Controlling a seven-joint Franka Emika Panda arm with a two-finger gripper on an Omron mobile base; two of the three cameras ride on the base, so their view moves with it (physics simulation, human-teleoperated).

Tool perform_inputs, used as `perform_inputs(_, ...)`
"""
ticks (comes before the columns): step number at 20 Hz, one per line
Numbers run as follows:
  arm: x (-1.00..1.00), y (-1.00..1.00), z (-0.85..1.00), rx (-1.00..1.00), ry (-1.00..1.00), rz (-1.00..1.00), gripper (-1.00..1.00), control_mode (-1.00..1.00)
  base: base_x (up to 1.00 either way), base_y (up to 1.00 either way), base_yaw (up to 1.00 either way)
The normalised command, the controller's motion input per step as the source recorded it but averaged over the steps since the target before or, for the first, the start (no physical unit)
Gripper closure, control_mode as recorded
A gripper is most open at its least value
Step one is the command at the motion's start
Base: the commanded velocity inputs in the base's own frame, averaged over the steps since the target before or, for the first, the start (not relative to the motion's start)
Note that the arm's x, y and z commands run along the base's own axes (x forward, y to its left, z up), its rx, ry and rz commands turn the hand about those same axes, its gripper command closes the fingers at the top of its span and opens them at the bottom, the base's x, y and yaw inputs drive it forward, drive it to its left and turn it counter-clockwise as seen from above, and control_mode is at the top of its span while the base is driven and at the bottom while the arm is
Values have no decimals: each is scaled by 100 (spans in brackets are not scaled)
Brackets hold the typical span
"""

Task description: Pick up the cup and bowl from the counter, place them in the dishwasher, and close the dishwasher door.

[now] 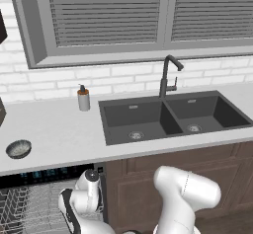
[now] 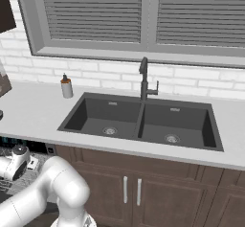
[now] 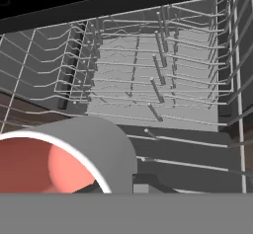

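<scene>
The cup (image 3: pixel 74 159), red inside showing, lay on its side in the closed gripper (image 3: pixel 141 186), over the wire racks of the open dishwasher (image 3: pixel 153 75). The bowl (image 1: pixel 19 149) sat near the counter's (image 1: pixel 64 129) front left edge, above the dishwasher.

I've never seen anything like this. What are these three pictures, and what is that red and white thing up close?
It is a simulated kitchen with a white robot arm. Two pictures come from cameras behind the arm, left and right, looking over the counter with its sink. The third comes from a camera on the hand. There the pincer, shut, holds the cup, white with a red inside, over the wire racks of the open dishwasher. The bowl and a soap dispenser stand on the counter.
</scene>
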Motion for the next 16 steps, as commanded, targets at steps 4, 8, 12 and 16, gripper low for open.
perform_inputs(4, 0, 0, -60, -8, 11, -2, 100, -100, 0, 0, 0)
perform_inputs(8, 0, 0, -61, -8, 11, -1, 100, -100, 0, 0, 0)
perform_inputs(12, 0, 3, -39, -6, 11, 0, 100, -100, 0, 0, 0)
perform_inputs(16, 0, 15, -4, -1, 10, 0, -100, -100, 0, 0, 0)
